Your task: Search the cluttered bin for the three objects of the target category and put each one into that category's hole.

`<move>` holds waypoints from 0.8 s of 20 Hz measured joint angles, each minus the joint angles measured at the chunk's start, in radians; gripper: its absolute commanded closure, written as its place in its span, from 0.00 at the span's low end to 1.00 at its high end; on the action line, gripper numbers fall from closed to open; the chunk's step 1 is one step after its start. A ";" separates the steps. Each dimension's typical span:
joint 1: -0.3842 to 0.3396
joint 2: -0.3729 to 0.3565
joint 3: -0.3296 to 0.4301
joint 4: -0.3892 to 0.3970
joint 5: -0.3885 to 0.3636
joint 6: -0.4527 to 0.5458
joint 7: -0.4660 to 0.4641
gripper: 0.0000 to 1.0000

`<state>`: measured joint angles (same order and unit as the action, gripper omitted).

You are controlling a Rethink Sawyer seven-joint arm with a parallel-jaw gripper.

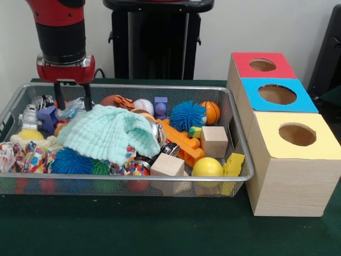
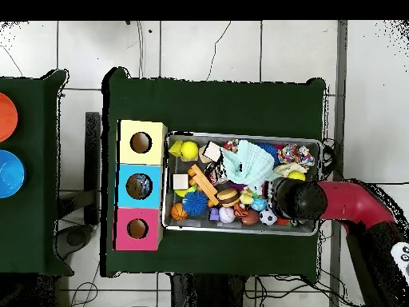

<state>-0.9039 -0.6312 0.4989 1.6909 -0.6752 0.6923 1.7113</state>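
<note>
A wire mesh bin (image 1: 133, 178) holds a jumble of toys. A mint cloth (image 1: 106, 133) lies over its middle. Around it are a yellow ball (image 1: 207, 167), two wooden cubes (image 1: 214, 140) (image 1: 167, 165), a blue spiky ball (image 1: 187, 115), a small basketball (image 1: 211, 112), a baseball (image 1: 143, 106) and an orange block (image 1: 181, 141). My gripper (image 1: 72, 100) hangs open over the bin's far left corner, just above the clutter, with nothing between its fingers (image 1: 87, 98). In the overhead view the wrist (image 2: 292, 198) hides them.
Three wooden boxes stand in a row beside the bin, each with a round hole on top: red (image 1: 262, 65), blue (image 1: 277, 94) and yellow (image 1: 297, 134). From above they are yellow (image 2: 141, 142), blue (image 2: 139, 186) and red (image 2: 137, 229). A second dark table (image 2: 32, 172) stands apart.
</note>
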 measured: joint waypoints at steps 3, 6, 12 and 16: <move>-0.003 0.024 0.000 -0.003 -0.015 -0.005 0.000 0.00; -0.004 0.044 0.000 -0.004 -0.031 -0.014 0.000 0.00; -0.004 0.066 0.000 -0.004 -0.049 -0.042 0.000 0.00; -0.005 0.073 0.000 -0.004 -0.064 -0.055 0.000 0.00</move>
<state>-0.9084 -0.5583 0.4991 1.6864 -0.7396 0.6373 1.7113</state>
